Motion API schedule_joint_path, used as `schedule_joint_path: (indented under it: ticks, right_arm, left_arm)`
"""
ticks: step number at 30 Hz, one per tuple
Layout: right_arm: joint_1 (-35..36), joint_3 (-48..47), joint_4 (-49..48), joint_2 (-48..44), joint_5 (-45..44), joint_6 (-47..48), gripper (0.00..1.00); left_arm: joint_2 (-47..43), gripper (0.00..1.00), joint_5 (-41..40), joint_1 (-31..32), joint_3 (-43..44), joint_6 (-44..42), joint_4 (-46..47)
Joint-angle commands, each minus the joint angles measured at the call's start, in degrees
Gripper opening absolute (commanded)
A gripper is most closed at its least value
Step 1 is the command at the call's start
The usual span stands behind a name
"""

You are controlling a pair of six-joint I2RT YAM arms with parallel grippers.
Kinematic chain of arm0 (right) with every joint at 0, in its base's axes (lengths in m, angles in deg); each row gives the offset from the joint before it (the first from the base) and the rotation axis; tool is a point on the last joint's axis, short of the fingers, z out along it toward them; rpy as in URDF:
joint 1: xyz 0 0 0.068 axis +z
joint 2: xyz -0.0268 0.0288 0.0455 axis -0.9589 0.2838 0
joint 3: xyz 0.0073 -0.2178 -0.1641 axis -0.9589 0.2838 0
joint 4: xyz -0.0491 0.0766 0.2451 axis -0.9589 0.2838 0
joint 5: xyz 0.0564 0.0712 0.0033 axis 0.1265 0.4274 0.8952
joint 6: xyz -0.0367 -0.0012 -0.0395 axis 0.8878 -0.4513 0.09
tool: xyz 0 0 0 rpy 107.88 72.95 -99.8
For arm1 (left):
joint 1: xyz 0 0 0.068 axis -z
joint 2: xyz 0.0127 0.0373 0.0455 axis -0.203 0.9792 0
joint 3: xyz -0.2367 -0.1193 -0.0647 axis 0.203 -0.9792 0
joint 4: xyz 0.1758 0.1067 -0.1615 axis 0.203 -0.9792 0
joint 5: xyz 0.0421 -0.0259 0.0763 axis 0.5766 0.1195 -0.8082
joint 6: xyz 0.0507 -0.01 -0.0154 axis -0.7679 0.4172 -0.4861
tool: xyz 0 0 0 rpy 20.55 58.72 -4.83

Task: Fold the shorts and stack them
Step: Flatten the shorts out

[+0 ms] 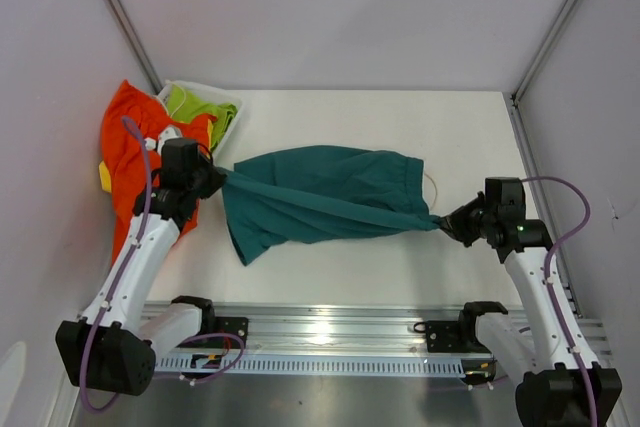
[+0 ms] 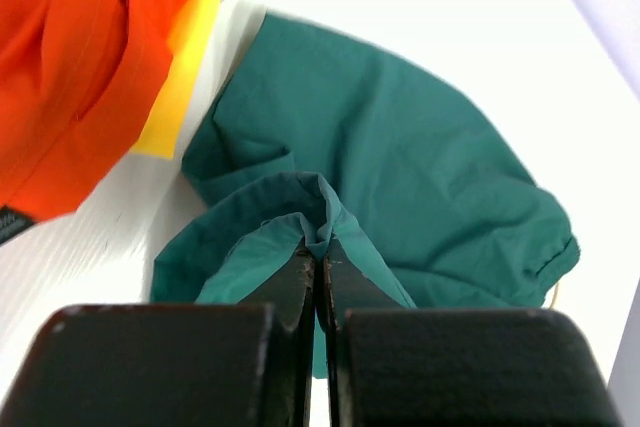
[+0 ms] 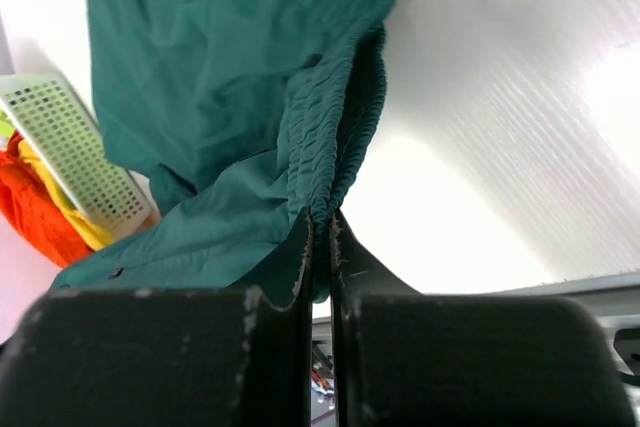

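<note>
Shorts status: teal pair (image 1: 320, 197) is strung across the middle of the desk (image 1: 400, 277), pinched at both ends.

- Left end effector (image 1: 218, 182): fingers closed tight on a bunched fold of teal fabric at the pair's left end. Left wrist view shows cloth squeezed between the fingertips with no visible gap.
- Right end effector (image 1: 447, 221): fingers closed on the gathered elastic waistband at the pair's right end. Right wrist view shows the ribbed band pinched between the fingertips and fanning out beyond them.
- Cloth runs roughly left to right between the two grips. The top edge looks taut. The lower part sags, with one leg trailing toward the near-left of the desk. Cannot tell how much of the pair is touching the desk.
- White drawstring (image 1: 434, 185) loops out by the waistband, just beside the right grip.

Other pairs sit at the far-left corner:
- Orange pair (image 1: 125, 157) is heaped against the left wall, beside and behind the left arm.
- Yellow pair (image 1: 104, 177) has only slivers showing at the orange pair's left and right edges. In the left wrist view it peeks from under the orange, close to the teal.
- Lime-green pair (image 1: 195, 107) lies in a white perforated basket (image 1: 228, 105), which is in the corner.

Teal pair is unfolded, and nothing is stacked.
</note>
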Motion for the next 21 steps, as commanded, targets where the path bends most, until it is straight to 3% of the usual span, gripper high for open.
schedule_joint_path:
  ticks: [1, 10, 17, 21]
  right_arm:
    - [0.57, -2.26, -1.67, 0.11, -7.99, 0.48, 0.00]
    - [-0.22, -12.54, -4.13, 15.84, -9.49, 2.85, 0.00]
    - [-2.58, -8.85, -11.95, 16.46, -4.49, 5.75, 0.00]
    - [-2.51, -9.21, -8.37, 15.42, -1.93, 8.82, 0.00]
  left_arm:
    - [-0.91, 0.00, -5.08, -0.68, 2.45, 1.06, 4.98]
    - [7.26, 0.00, -6.05, -0.68, 9.39, 1.94, 1.38]
    - [2.35, 0.00, -2.72, -0.77, 3.76, 1.07, 7.18]
    - [-2.46, 0.00, 4.40, -0.77, 2.89, -0.08, 4.90]
